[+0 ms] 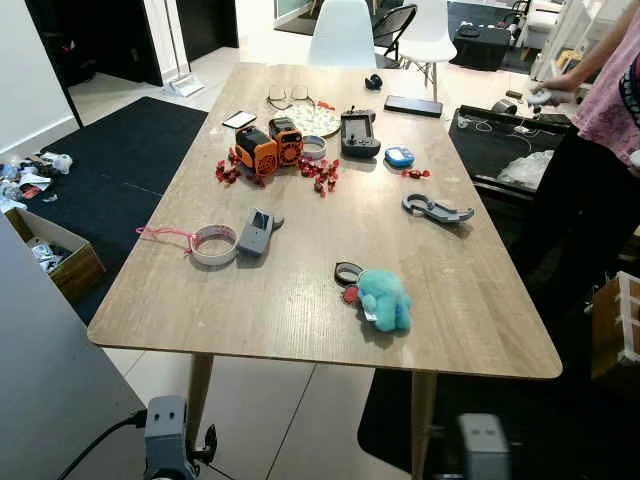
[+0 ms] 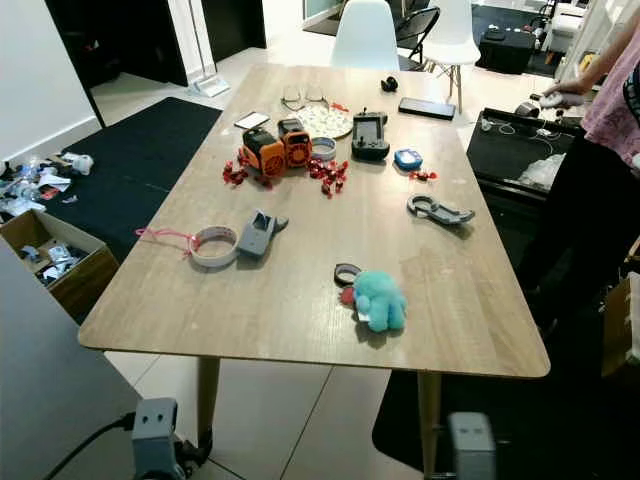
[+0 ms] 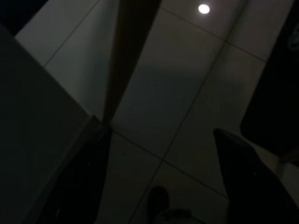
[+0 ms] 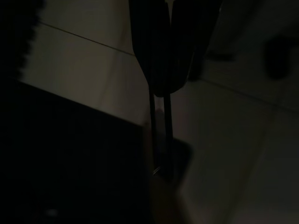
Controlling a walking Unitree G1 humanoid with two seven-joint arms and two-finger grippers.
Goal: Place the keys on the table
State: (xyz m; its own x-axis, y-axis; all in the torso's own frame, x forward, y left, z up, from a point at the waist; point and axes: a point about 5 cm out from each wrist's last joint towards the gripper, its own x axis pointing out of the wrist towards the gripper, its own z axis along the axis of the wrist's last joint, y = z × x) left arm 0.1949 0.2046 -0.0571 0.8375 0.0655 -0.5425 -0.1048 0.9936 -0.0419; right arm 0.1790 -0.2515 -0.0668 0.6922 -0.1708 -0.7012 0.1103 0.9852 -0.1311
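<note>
In the dark right wrist view my right gripper (image 4: pixel 161 91) hangs over the floor with its fingers pressed together. A thin dark strip with a small glint at its end (image 4: pixel 159 140) dangles from the tips, apparently the keys. My left gripper (image 3: pixel 163 182) hangs open above the tiles with nothing between its fingers. The wooden table (image 1: pixel 300 300) stands straight ahead. Both arms hang below its near edge, the left arm (image 1: pixel 165 435) and the right arm (image 1: pixel 485 445). On the near right of the table lies a teal plush with a key ring (image 1: pixel 383 298).
On the table are a tape roll (image 1: pixel 213 244), a grey device (image 1: pixel 256 232), orange gadgets (image 1: pixel 270 145), red sweets (image 1: pixel 320 178), a black controller (image 1: pixel 360 135) and a grey clip tool (image 1: pixel 436 209). A person (image 1: pixel 610 100) stands at the right. A cardboard box (image 1: pixel 55 255) sits left.
</note>
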